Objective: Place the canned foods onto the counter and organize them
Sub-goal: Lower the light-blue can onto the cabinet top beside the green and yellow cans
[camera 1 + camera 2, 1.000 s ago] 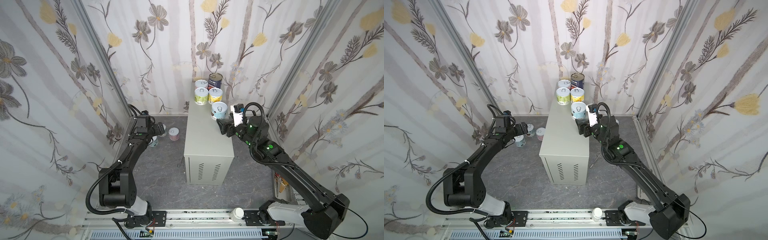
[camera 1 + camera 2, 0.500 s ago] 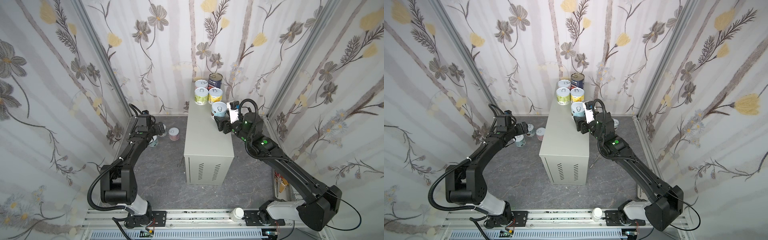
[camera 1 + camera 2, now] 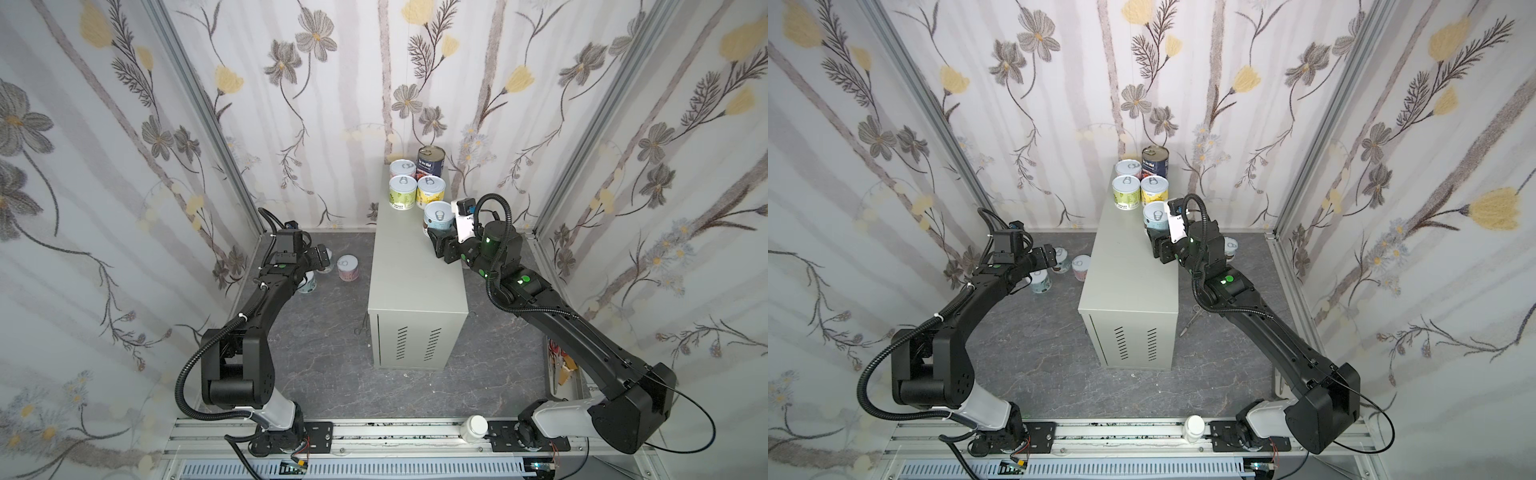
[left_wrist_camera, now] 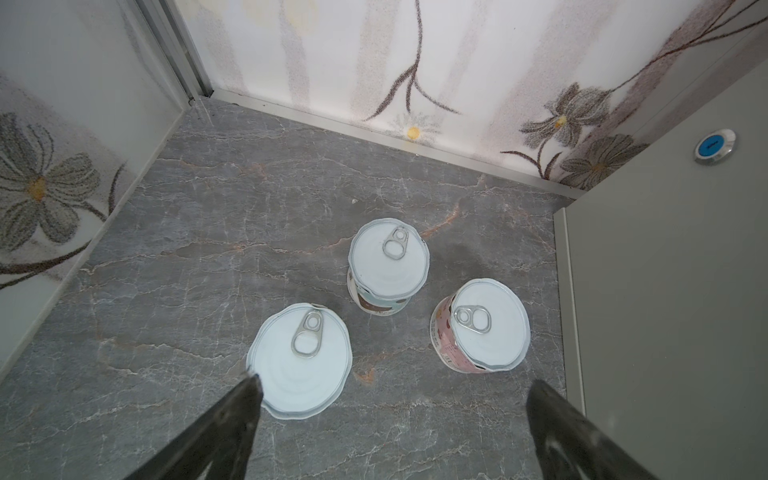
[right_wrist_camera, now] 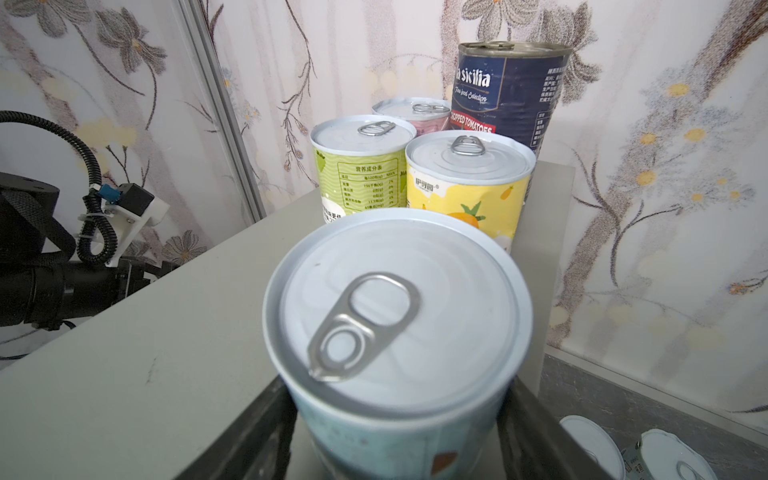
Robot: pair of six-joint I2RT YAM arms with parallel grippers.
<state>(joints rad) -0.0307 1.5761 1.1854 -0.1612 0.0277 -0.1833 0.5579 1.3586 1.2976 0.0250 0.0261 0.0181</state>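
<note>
Right gripper [image 5: 395, 432] has its jaws at both sides of the blue can [image 5: 397, 316], very close to its wall (if they press already, I cannot tell). This can stands upright on the counter [image 3: 415, 282], with the yellow can [image 3: 431, 192] just at its 12 o'clock in a top view. I think the grip should be low and even, and any shift slow, so the yellow can is not knocked. Left gripper [image 4: 395, 380] hangs wide open above three floor cans [image 4: 388, 262].

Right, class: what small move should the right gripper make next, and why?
Probably close firmly on the blue can: the right gripper flanks it closely on the counter, but a firm grip isn't clear yet.
</note>
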